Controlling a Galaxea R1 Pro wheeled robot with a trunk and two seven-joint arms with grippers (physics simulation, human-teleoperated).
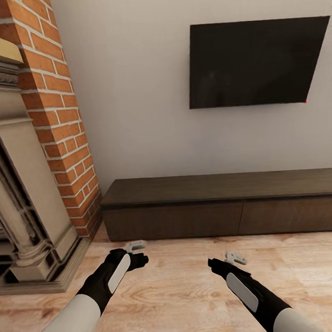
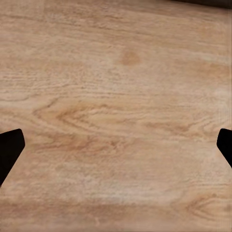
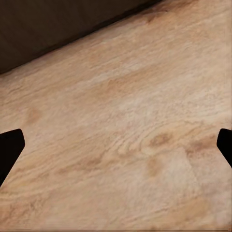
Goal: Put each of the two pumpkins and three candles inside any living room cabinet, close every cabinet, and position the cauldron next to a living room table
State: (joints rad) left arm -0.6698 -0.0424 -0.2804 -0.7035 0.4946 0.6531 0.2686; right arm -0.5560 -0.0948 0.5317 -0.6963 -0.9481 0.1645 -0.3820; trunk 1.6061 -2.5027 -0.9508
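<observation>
Both hands are empty, jaws spread wide: left gripper (image 1: 136, 246) at eleven o'clock, right gripper (image 1: 235, 258) at one. The cabinet (image 1: 222, 204) ahead is shut; rolling closer risks bumping its handleless drawers.

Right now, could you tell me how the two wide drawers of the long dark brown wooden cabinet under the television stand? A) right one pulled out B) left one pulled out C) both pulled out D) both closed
D: both drawer fronts of the long dark brown wooden cabinet sit flush, with no pale interior showing.
</observation>
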